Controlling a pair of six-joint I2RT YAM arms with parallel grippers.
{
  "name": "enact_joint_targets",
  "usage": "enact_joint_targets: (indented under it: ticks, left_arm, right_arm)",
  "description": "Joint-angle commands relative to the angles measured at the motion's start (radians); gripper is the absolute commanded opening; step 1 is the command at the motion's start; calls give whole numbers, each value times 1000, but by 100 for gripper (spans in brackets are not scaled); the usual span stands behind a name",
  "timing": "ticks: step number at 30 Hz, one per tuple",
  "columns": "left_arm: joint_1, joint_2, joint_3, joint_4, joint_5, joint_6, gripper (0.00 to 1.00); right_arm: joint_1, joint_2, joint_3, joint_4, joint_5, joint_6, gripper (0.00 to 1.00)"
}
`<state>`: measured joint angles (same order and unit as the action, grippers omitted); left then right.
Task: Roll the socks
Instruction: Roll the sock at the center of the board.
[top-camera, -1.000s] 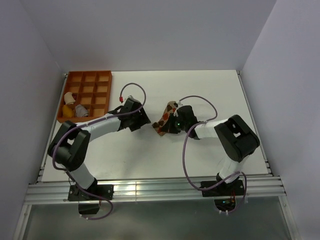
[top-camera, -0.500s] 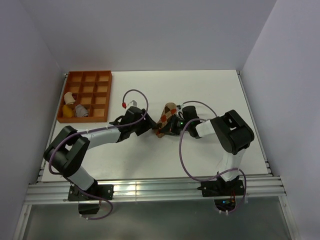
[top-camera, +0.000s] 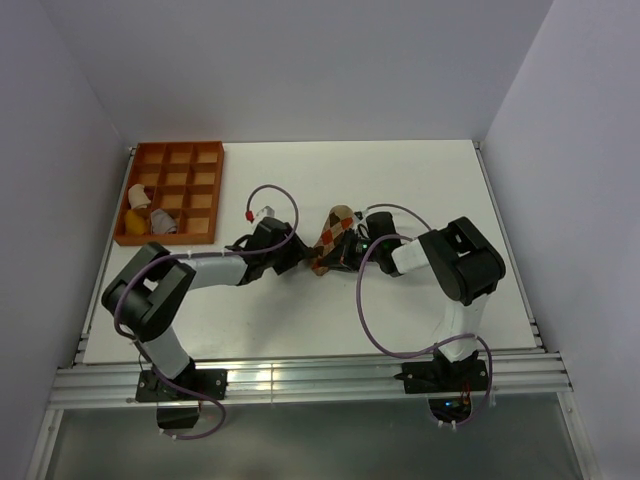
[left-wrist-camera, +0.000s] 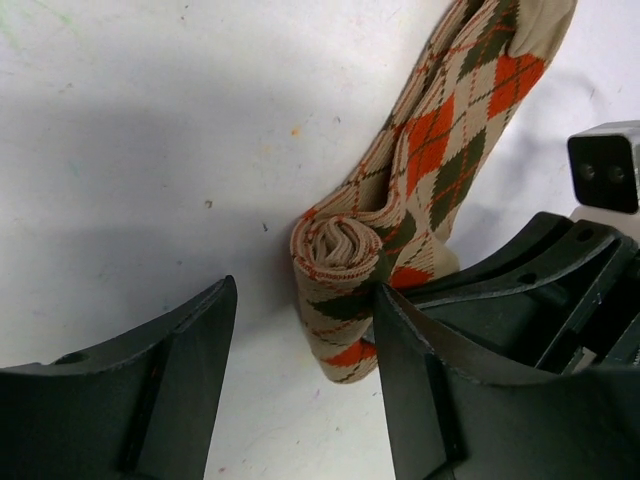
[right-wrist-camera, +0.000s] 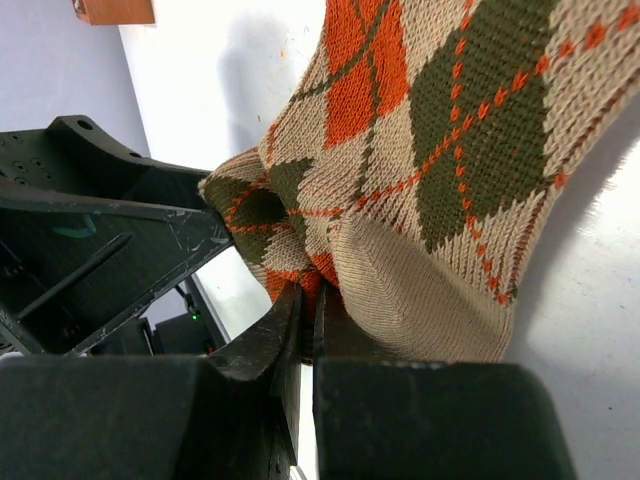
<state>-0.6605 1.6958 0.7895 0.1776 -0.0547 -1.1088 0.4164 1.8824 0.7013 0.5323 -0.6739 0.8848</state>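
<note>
The tan argyle sock (top-camera: 330, 240) lies mid-table, its near end rolled into a short coil (left-wrist-camera: 340, 290); it fills the right wrist view (right-wrist-camera: 450, 170). My right gripper (top-camera: 343, 254) is shut on the coiled end (right-wrist-camera: 312, 290). My left gripper (top-camera: 300, 260) is open, its fingers (left-wrist-camera: 170, 390) astride the coil, the right finger close beside it. In the orange tray, separate compartments hold a tan (top-camera: 148, 217), a grey and a yellow bundle; I cannot tell if the grey-brown sock is in it.
An orange compartment tray (top-camera: 185, 175) stands at the back left of the white table. The two arms' fingers nearly meet at the sock. Walls close the table on three sides.
My left gripper has moved right, up to the sock's rolled end. My right gripper has barely moved, still holding the sock.
</note>
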Motion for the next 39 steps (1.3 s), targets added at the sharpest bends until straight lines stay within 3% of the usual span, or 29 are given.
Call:
enact_joint_targets:
  ticks: [1, 5, 10, 13, 17, 18, 21, 28, 34, 39]
  left_arm:
    - [1, 30, 10, 54, -8, 1, 62]
    - [-1, 57, 13, 68, 1, 7, 55]
    - [-2, 70, 8, 68, 13, 3, 40]
    - [-2, 70, 4, 62, 12, 4, 38]
    - [-2, 64, 13, 33, 6, 12, 23]
    - [-2, 61, 16, 27, 4, 15, 15]
    - [-2, 51, 46, -48, -11, 32, 1]
    - [-2, 28, 148, -280, -77, 112, 0]
    - [-2, 30, 192, -351, -68, 164, 0]
    - [-2, 39, 205, -377, -34, 176, 0]
  right_arm:
    - [1, 43, -10, -95, 34, -21, 0]
    - [-1, 44, -6, -100, 34, -26, 0]
    - [-1, 38, 9, -121, 39, -47, 0]
    - [1, 17, 29, -159, 53, -87, 0]
    - [-1, -19, 78, -238, 89, -151, 0]
    - [-1, -26, 90, -256, 94, -180, 0]
    - [-1, -63, 128, -319, 118, -236, 8]
    - [-1, -224, 193, -423, 232, -362, 30]
    - [-5, -218, 280, -457, 335, -402, 39]
    - [-10, -145, 329, -468, 399, -408, 41]
